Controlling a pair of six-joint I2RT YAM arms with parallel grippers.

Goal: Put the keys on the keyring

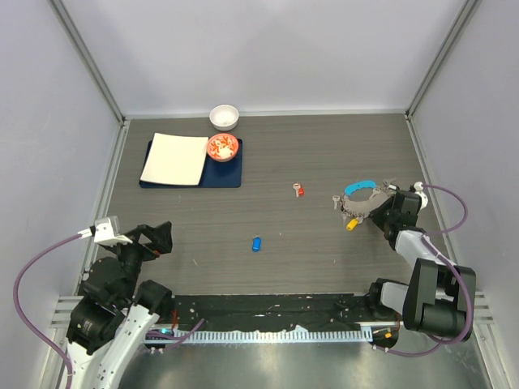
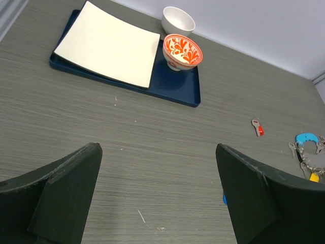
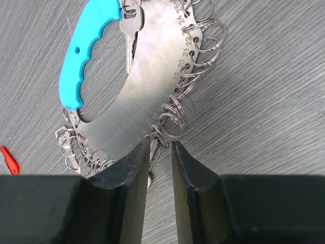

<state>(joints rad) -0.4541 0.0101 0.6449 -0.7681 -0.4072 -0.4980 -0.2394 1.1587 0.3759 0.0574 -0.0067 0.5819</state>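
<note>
Numerals 19 to 24 run along the keyring [image 3: 147, 91]; the right claw [image 3: 161, 145], nearly closed, seemingly straddles one ring. Left claw [image 2: 157, 150] spread. Red key [image 1: 299, 190] and blue key [image 1: 256, 243] lie loose on the desk [image 1: 324, 259].

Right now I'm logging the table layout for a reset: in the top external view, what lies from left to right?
white square plate → red-patterned bowl → blue-capped key → red-capped key → keyring

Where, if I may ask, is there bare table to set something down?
Bare: between the navy tray and the red key; also left of the blue key. Crowded: far right, around the keyring and right tool.
</note>
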